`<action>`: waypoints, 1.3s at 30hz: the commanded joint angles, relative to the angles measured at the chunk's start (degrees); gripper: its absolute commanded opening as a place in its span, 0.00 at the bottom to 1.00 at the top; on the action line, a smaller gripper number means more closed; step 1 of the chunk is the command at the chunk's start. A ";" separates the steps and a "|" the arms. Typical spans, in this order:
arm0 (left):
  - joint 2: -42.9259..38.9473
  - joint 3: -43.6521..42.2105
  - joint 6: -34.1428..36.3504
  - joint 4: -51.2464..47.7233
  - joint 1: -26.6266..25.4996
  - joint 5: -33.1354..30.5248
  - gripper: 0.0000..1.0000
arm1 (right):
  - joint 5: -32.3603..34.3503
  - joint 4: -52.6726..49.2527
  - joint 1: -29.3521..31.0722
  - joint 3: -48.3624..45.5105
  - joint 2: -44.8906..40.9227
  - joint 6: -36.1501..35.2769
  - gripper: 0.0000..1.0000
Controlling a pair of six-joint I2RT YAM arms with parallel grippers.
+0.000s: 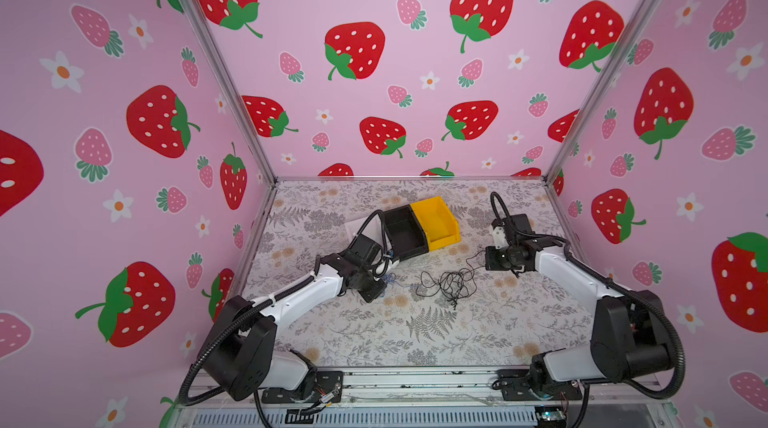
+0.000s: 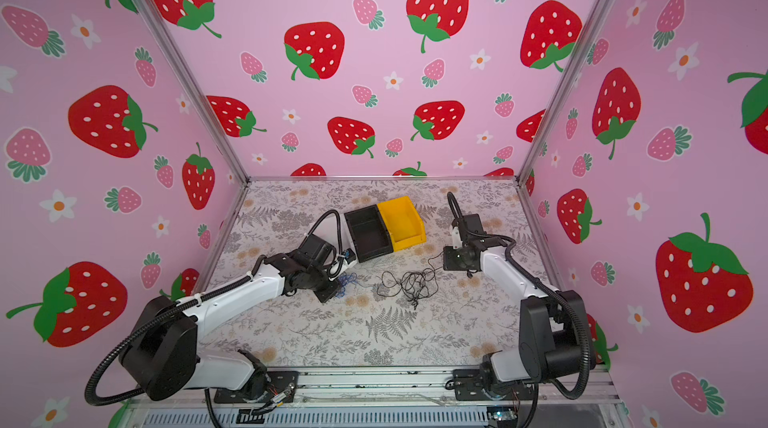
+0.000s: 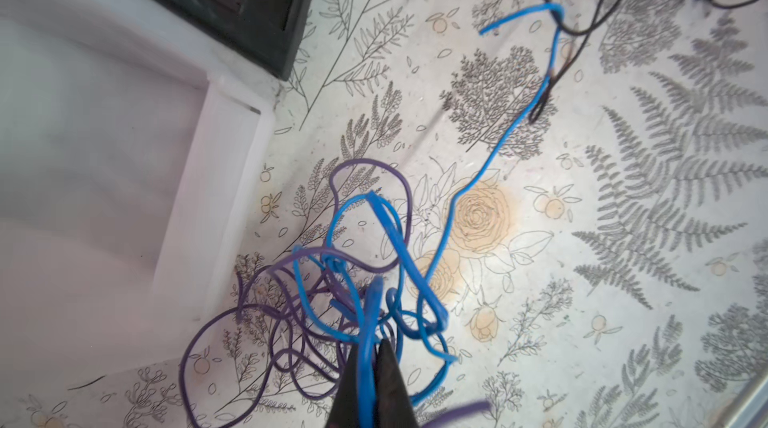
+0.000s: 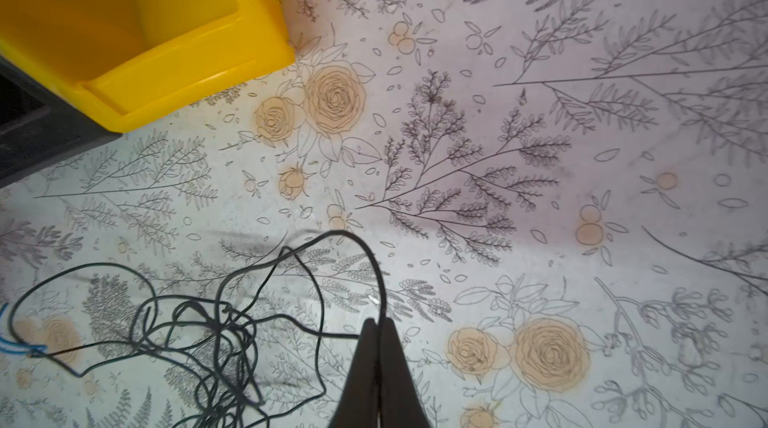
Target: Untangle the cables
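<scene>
A blue cable (image 3: 486, 164) and a purple cable (image 3: 266, 322) lie curled together in a loose knot on the floral table. My left gripper (image 3: 371, 345) is shut on a strand of the blue cable just above that knot. In both top views this coloured knot (image 1: 390, 279) (image 2: 347, 282) sits under the left wrist. A black cable (image 4: 232, 322) forms its own tangle (image 1: 451, 284) (image 2: 411, 284) mid-table. My right gripper (image 4: 379, 322) is shut on one long loop of the black cable. The blue cable's far end crosses a black strand (image 3: 544, 93).
A black bin (image 1: 415, 251) and a yellow bin (image 1: 446, 241) stand side by side behind the cables. A white bin (image 3: 224, 164) lies beside the left gripper, next to the black bin (image 3: 291, 31). The yellow bin's corner (image 4: 199, 73) is near the right gripper.
</scene>
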 commanded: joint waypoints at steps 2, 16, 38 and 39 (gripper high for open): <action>0.34 0.55 0.22 -1.52 0.57 0.42 0.00 | 2.85 -1.30 -1.48 0.82 1.07 -1.39 0.00; 0.53 3.42 0.53 -1.20 -0.82 5.01 0.00 | -1.70 3.51 7.94 0.24 -4.52 -8.05 0.48; -6.88 1.98 4.83 3.20 -2.50 8.09 0.00 | -13.15 18.84 23.98 -2.07 5.29 -22.65 0.66; -7.12 1.96 5.16 3.32 -2.60 8.17 0.00 | -12.88 19.23 24.08 -2.29 5.64 -23.71 0.66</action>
